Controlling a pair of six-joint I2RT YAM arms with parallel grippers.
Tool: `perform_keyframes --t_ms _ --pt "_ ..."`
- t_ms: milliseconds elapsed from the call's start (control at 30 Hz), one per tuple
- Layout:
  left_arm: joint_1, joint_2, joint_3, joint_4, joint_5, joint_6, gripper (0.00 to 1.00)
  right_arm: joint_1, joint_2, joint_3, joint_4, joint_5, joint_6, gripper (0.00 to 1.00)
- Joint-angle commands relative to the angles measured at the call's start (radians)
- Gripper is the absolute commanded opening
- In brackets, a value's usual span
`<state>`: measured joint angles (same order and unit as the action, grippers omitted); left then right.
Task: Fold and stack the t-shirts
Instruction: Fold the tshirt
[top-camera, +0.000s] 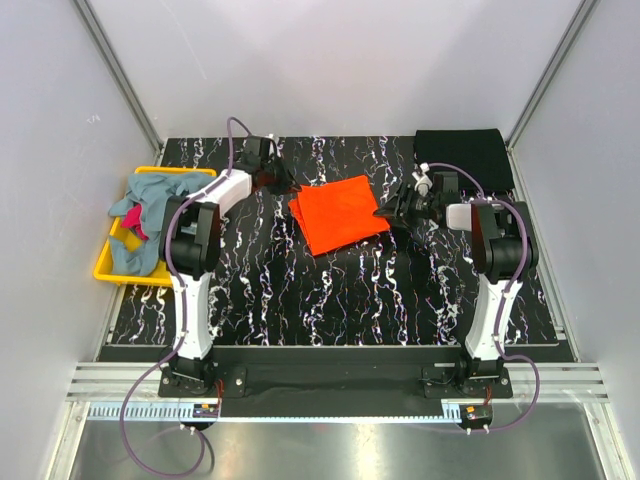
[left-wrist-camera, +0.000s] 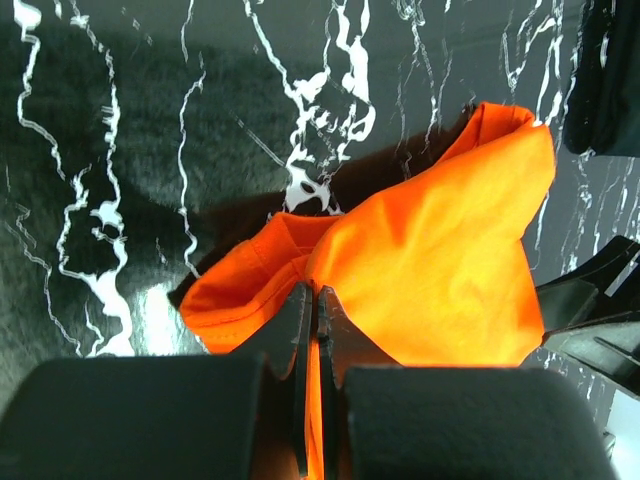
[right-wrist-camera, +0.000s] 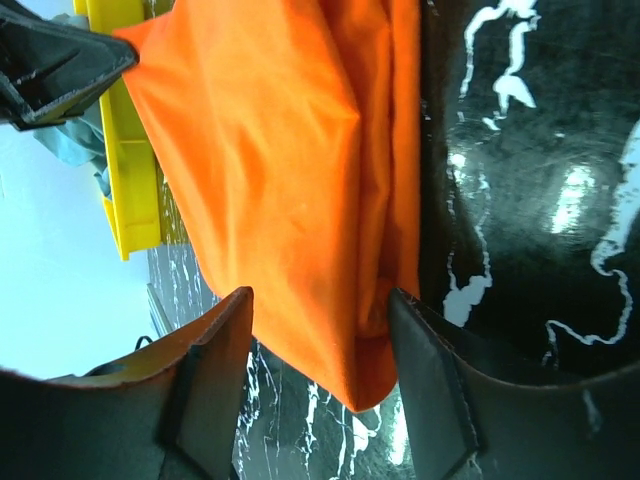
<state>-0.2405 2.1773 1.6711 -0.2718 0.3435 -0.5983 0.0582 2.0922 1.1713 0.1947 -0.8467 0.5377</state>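
The orange t-shirt lies folded mid-way across the table; it looks thin, limp and light, best taken at hems or corners. The left gripper pinches its edge, jaws closed; the right gripper gapes wide astride a corner, clamping nothing

The left arm and right arm share white link shells, black joint housings and black base plates, thin purple cables trailing from each base, and matte black, broad, angular fingers.
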Motion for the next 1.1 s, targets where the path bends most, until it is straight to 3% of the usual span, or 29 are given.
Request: perform_keyframes --t_ms 0,167,267,300,333,467,533,667,767,967,1067 --pt "0.013 0.004 0.076 0.000 0.041 0.034 0.00 0.037 -0.069 0.019 0.023 -0.006 -0.018 0.62" --pt "0.013 -0.014 0.085 -0.038 0.038 0.025 0.00 0.072 -0.054 0.007 -0.012 0.043 -0.039 0.59" --pt "0.013 -0.048 0.053 -0.044 0.008 0.025 0.00 0.072 -0.015 0.004 -0.020 0.046 -0.035 0.39" --pt "0.015 -0.062 0.046 -0.062 -0.017 0.029 0.00 0.072 -0.011 -0.001 -0.020 0.049 -0.035 0.24" --pt "0.015 -0.068 0.030 -0.072 -0.062 0.031 0.00 0.072 -0.006 -0.005 -0.020 0.055 -0.033 0.18" --pt "0.036 -0.102 -0.025 -0.081 -0.141 0.022 0.00 0.072 0.005 -0.019 -0.020 0.064 -0.027 0.08" --pt "0.040 -0.099 -0.019 -0.107 -0.178 0.029 0.00 0.075 0.002 -0.025 -0.008 0.061 -0.018 0.07" --pt "0.059 -0.077 -0.010 -0.113 -0.173 0.040 0.00 0.095 -0.017 -0.055 0.014 0.041 -0.024 0.35" --pt "0.060 -0.060 0.007 -0.106 -0.133 0.052 0.00 0.098 -0.011 -0.055 0.017 0.009 -0.025 0.44" --pt "0.060 -0.036 0.047 -0.095 -0.060 0.049 0.00 0.115 -0.021 -0.088 0.071 -0.034 -0.025 0.43" --pt "0.058 -0.056 0.047 -0.089 -0.041 0.040 0.00 0.120 -0.015 -0.098 0.101 -0.046 -0.015 0.34"
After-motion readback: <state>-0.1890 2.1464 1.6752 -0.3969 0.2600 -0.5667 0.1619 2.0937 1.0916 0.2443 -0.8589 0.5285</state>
